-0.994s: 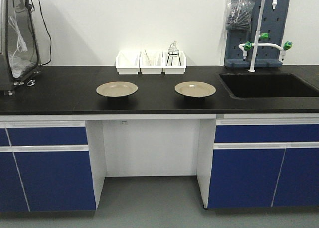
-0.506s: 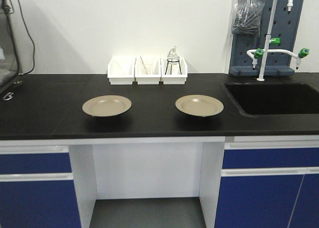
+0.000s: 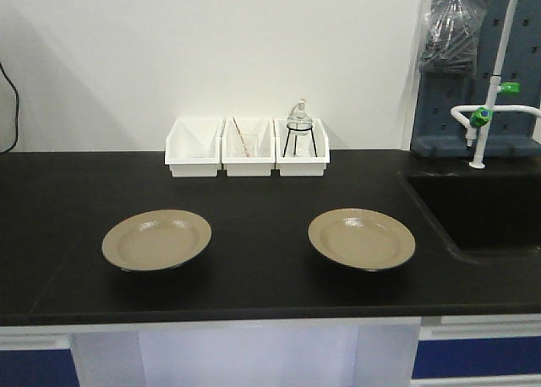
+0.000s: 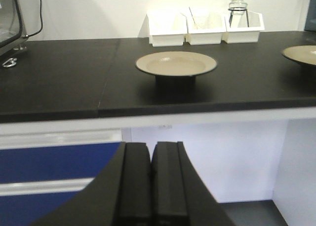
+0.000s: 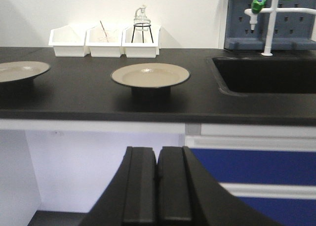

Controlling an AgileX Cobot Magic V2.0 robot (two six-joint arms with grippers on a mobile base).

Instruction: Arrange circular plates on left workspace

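- The left gripper (image 4: pixel 150 147) is showing two matte black fingers (image 4: pixel 137 181), flat-topped and rectangular, their outer sides flaring into curved shoulders.
- The right gripper (image 5: pixel 157 151) is showing the same matte black pair, with identical curved outer shoulders.

Laboratory: black benchtop (image 3: pixel 254 235), recessed sink (image 3: pixel 490 209), green-valved gooseneck tap (image 3: pixel 508 88), pegboard rack (image 3: pixel 431 125), blue cabinets (image 3: pixel 473 357)

The left gripper (image 4: pixel 150 154) has its two black jaws pressed flat together with nothing between them, rising from the bottom edge of its wrist view and pointing straight ahead, and the right gripper (image 5: pixel 158 157) holds the same pose, jaws together and empty.
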